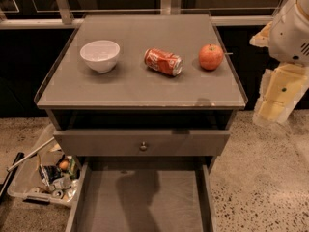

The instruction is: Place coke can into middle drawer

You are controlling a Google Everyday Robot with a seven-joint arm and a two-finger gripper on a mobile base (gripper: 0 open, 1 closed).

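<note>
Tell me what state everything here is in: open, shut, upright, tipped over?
Coke can: on its side on the cabinet, dented.
Bowl: upright, looks empty.
Apple: whole, on the cabinet.
Middle drawer: pulled open, empty.
Drawer with knob: shut or nearly.
Gripper: right of the cabinet, away from the can.
Floor bin: holds clutter.

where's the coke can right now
Camera view: the coke can lies on its side on the cabinet top between bowl and apple; the gripper hangs beyond the cabinet's right edge.
</note>
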